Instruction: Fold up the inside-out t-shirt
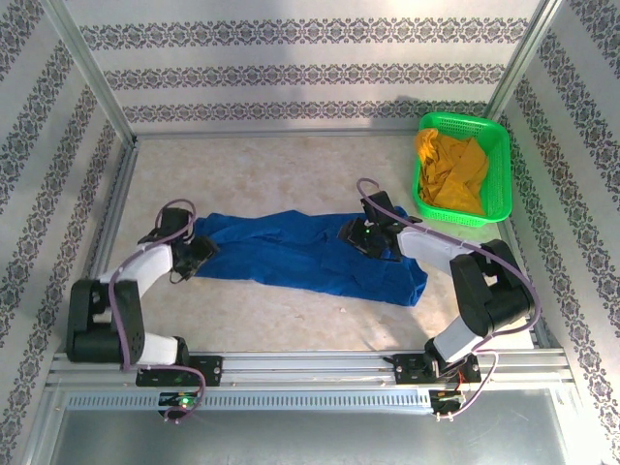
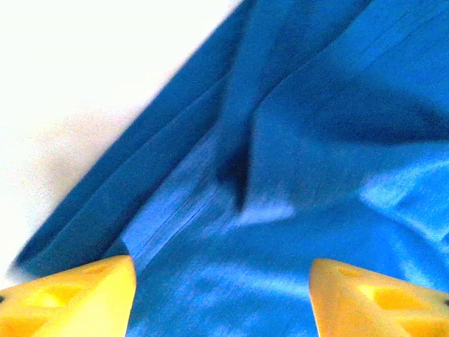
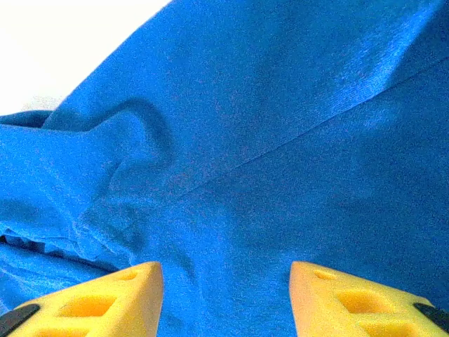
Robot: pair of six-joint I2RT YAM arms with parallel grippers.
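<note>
The inside-out t-shirt point(image 1: 291, 254) lies as a crumpled band across the middle of the desk point(image 1: 291, 165), running from 9 toward 4 o'clock. The left hand point(image 1: 201, 250) sits at its 9 o'clock end, fingers point(image 2: 77, 295) apart above a folded edge. The right hand point(image 1: 360, 235) is over the cloth at 2 o'clock of the shirt's middle, fingers point(image 3: 105, 298) likewise apart, gripping nothing. Sleeves and collar are lost in folds, and the left wrist view is blurred.

bright, even light; left wrist view smeared, tabletop point(image 2: 63, 63) blown out white.
</note>
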